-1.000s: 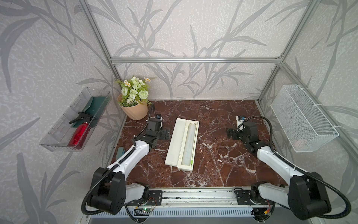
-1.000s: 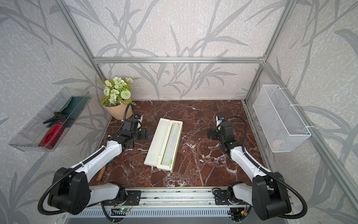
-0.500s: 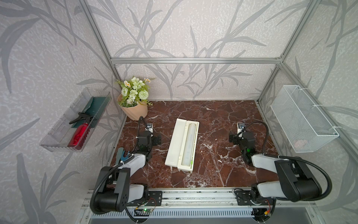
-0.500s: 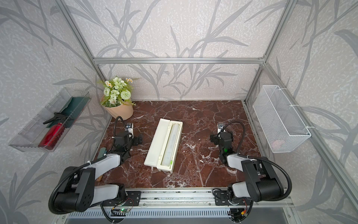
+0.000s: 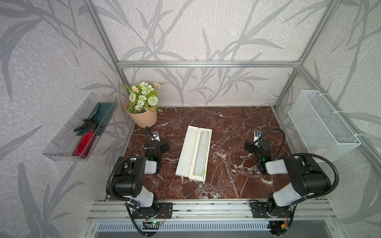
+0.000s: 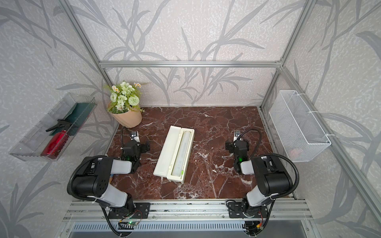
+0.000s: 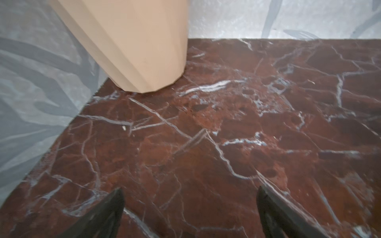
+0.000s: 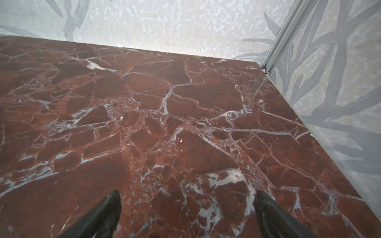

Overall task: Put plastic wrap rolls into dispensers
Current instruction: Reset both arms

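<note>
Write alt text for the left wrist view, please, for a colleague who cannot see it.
The open left gripper hovers empty over a red-brown marble tabletop with white veins. Beyond it a faceted peach-coloured pot stands in the corner against pale leaf-patterned wallpaper.

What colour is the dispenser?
Cream-white. The dispenser shows best in a top view.

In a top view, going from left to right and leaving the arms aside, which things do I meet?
Clear wall tray with a red spray bottle → flower pot → dispenser holding the plastic wrap roll → white wire basket.
</note>
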